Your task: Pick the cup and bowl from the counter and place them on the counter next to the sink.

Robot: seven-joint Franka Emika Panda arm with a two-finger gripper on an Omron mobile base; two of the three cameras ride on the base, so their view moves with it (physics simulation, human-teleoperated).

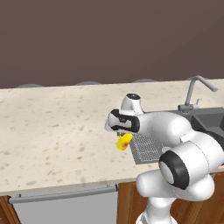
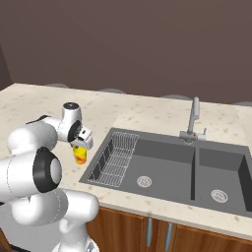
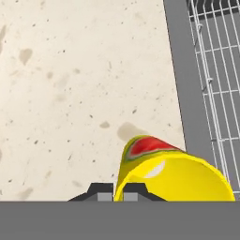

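Observation:
The small yellow cup with its red mark hangs from my gripper, low over the beige counter just left of the sink. My gripper is shut on the cup, which sits beside the sink's left rim. In the hand view the fingertips pinch the near wall of the cup, whose open mouth faces the camera. I cannot tell whether the cup's base touches the counter. The bowl is out of view.
A wire rack lies in the sink's left basin, close to the cup. The grey faucet rises behind the basins. A dishwasher front with a handle runs under the counter edge. A dark wall stands behind the counter.

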